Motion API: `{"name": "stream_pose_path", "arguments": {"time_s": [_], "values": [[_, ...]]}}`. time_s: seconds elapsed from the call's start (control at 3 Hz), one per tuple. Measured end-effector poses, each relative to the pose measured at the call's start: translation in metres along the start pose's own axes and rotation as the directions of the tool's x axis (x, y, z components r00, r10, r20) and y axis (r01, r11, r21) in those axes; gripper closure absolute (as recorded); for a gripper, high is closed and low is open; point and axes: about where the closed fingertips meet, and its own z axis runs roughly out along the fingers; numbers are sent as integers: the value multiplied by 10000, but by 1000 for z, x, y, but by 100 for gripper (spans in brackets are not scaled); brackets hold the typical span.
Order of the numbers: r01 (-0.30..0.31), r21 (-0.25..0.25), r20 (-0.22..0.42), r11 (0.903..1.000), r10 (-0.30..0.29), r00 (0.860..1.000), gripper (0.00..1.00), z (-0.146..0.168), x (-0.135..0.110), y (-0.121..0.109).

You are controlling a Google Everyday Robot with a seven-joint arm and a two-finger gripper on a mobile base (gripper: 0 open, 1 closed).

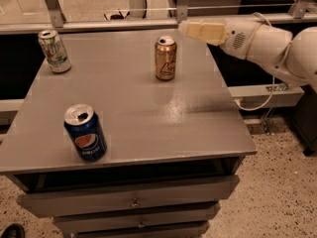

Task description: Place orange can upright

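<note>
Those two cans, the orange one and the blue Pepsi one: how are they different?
The orange can is coppery with dark script; the Pepsi can is dark blue with a round logo. The orange can stands toward the far side of the table, just left of the gripper, which hovers apart from it; the Pepsi can stands near the front left corner. Both are upright drink cans with silver tops.

Your scene's pretty dim and warm-toned. You get a soft glare patch on the grey table top (148, 123) just in front of the orange can (166, 58), which throws only a faint shadow. The cream gripper (204, 32), hovering up beside the can's top on its right, catches the most light.
</note>
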Motion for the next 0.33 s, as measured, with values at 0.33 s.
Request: {"name": "stream_pose_path", "arguments": {"time_s": [0.33], "values": [[37,-257,-113,9997,-40,9999,0,-19,7,5]]}}
